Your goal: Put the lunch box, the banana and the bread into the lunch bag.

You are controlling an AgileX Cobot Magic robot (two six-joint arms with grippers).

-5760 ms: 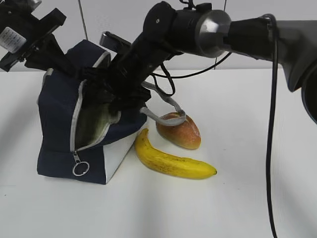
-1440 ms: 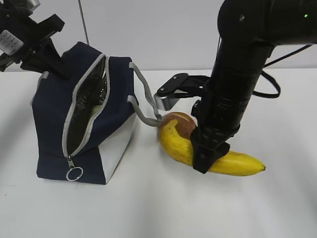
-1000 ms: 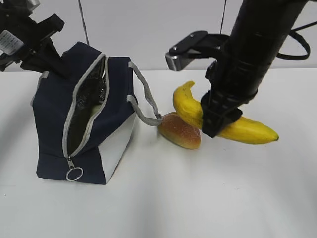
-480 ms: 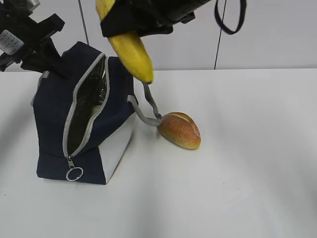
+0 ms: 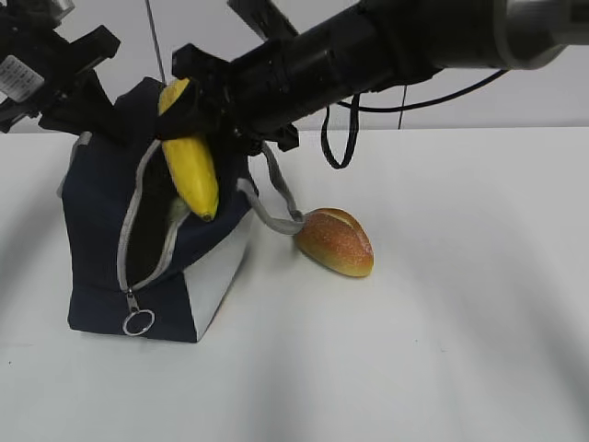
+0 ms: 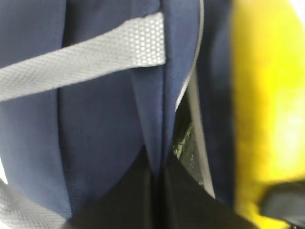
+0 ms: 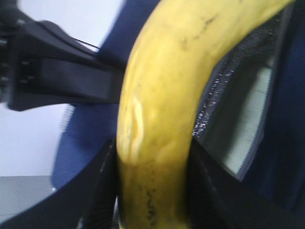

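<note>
Over on the left, the left gripper [image 5: 87, 110] pinches the lunch bag [image 5: 101, 230] by its top fabric, fingers shut on it. The right gripper [image 5: 198, 101] clamps the banana [image 5: 190, 166], tip hanging at the zipper mouth. That long fruit could snag the zipper edge and tip out. The bread [image 5: 336, 241] waits beside the strap.

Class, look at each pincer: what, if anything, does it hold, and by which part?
The right pincer holds the banana near its upper end, its lower tip at the bag opening. The left pincer pinches the bag's top rear edge.
</note>
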